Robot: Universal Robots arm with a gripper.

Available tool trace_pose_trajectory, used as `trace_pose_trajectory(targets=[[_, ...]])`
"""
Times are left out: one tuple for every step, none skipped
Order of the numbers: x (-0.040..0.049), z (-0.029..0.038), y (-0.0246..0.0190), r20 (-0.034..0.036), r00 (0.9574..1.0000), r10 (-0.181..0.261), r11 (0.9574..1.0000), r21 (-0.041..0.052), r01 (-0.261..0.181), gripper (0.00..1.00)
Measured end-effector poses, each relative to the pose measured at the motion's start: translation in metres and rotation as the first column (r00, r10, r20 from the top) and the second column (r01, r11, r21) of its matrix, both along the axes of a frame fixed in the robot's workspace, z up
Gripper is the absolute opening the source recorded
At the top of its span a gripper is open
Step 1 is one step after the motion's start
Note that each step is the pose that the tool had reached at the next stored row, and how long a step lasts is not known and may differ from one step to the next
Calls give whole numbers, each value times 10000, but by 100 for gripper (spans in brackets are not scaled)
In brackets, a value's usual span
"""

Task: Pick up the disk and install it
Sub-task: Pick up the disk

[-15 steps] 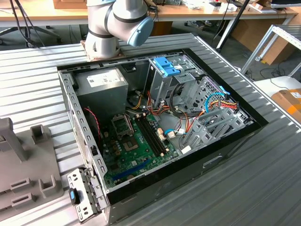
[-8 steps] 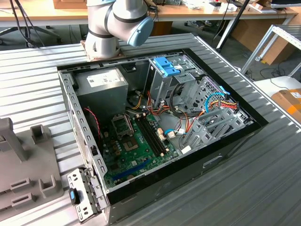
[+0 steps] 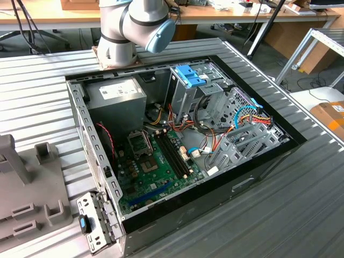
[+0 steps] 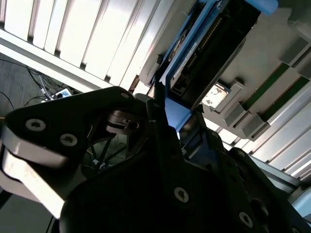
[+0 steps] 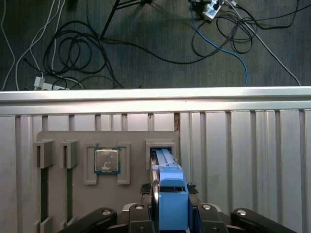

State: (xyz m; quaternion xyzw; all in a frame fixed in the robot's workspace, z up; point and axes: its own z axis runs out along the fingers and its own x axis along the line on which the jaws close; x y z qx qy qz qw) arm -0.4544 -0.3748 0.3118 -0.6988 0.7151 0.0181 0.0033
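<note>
In the first wrist view the disk (image 5: 172, 199) stands on edge in a slot of the grey fixture (image 5: 131, 141), its bright blue carrier frame facing the camera. My gripper (image 5: 168, 188) sits right over it with a dark finger (image 5: 145, 188) close against each side, shut on the disk. In the second wrist view the blue frame of the disk (image 4: 176, 114) runs between the black gripper (image 4: 167, 116) parts, and the disk's dark body (image 4: 214, 43) reaches away toward the fixture. The disk's lower end is still within the slot.
A square processor chip (image 5: 107, 160) lies in a neighbouring pocket of the fixture. The open computer case (image 3: 183, 140) fills the ribbed metal table, with a drive cage under a blue latch (image 3: 189, 75) and a power-supply box (image 3: 115, 94). Cables (image 5: 73, 48) lie on the floor past the table edge (image 5: 155, 94).
</note>
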Motion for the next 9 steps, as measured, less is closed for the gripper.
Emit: trace_pose_trajectory(targets=[[0, 0, 0, 1, 10000, 1, 10000, 0, -1, 37], [0, 0, 0, 0, 10000, 2, 10000, 0, -2, 37], [0, 0, 0, 1, 10000, 2, 10000, 0, -2, 37], [0, 0, 0, 1, 10000, 3, 10000, 0, -3, 37], [0, 0, 0, 1, 10000, 4, 10000, 0, -4, 37], [0, 0, 0, 0, 10000, 5, 10000, 0, -5, 37], [0, 1, 0, 2, 10000, 6, 10000, 1, -6, 37], [0, 6, 0, 1, 10000, 5, 10000, 1, -5, 37], [0, 13, 0, 1, 10000, 5, 10000, 0, -5, 37]])
